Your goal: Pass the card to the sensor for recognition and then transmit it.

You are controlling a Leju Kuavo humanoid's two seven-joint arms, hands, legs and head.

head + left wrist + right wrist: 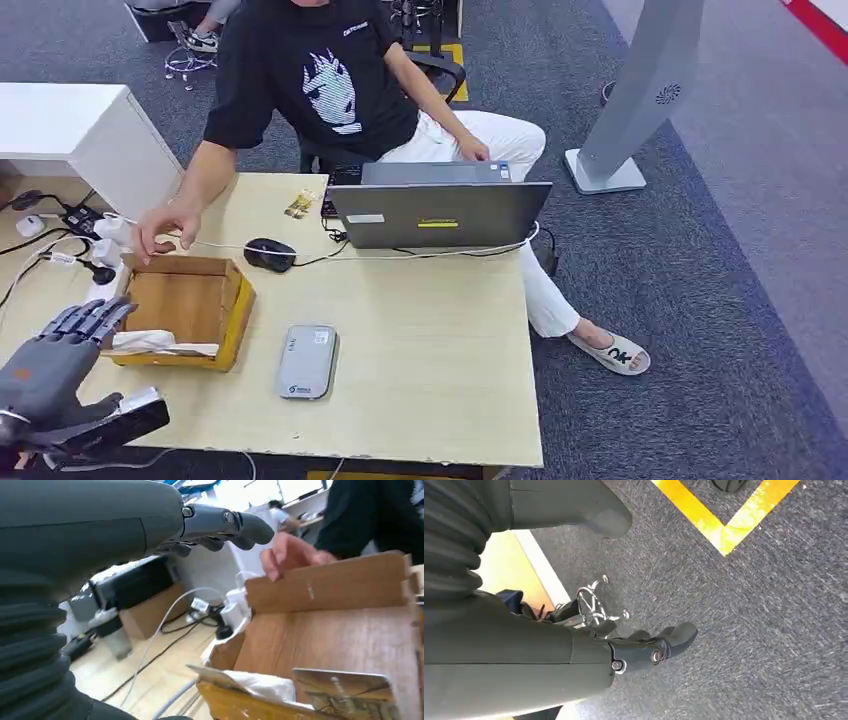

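One table (430,380), and on it sat one wooden box (185,305), one grey sensor pad (307,361), one laptop (440,212) and one black mouse (269,253). One person (300,80) sat at the far edge, a hand (165,228) resting at the box's far rim. The box stood near the table's left edge; the sensor lay just beside it, toward the near edge. The laptop stood at the far edge, the mouse between it and the box.

One card (350,692) showed in the left wrist view, leaning inside the box at its near wall, beside crumpled white paper (262,685). The left hand (60,360) hovered off the table's near left corner, fingers (90,318) stretched out and spread, holding nothing; their tips reached toward the box's near-left edge, the card apart from them, untouched. The right hand (644,647) hung over grey carpet (749,630), fingers wide open, holding nothing, with one yellow floor stripe (724,525) beyond.
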